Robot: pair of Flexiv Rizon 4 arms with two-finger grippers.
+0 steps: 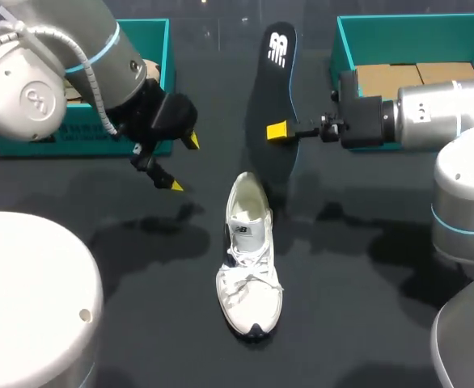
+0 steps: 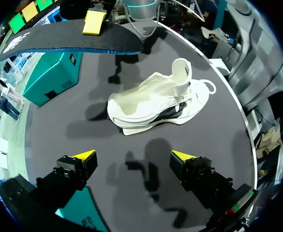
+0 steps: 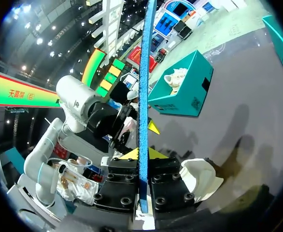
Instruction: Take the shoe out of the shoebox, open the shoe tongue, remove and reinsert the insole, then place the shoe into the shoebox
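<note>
The white sneaker (image 1: pixel 249 271) lies on its sole near the middle of the black table (image 1: pixel 366 267), toe toward the near edge and heel toward the far edge. Its upper looks like soft mesh with smooth panels and a dark strip along the sole. The laces lie loose and the tongue stands up out of the throat, which leaves the mouth wide open for reaching the footbed.

The insole (image 1: pixel 273 89) is out of the shoe and held in the air beyond the heel. It is a thin, flat, foot-shaped sheet, dark on its face, with a white mark at one end and a blue foam edge. The right gripper (image 1: pixel 279 130) is clamped on its two faces at the end nearer the shoe, with the rest reaching toward the far edge. Pinching it across its thickness probably keeps the flexible sheet from folding, and it puts the gripped end closest to the shoe mouth for reinsertion.

The left gripper (image 1: pixel 182 162) hovers just left of the sneaker with its fingers spread and nothing between them. It seems placed to steady the shoe.

Two teal cardboard boxes sit along the far edge. The left shoebox (image 1: pixel 166 56) is at the far left corner. The right shoebox (image 1: pixel 340 48), at the far right corner, shows brown card inside.
</note>
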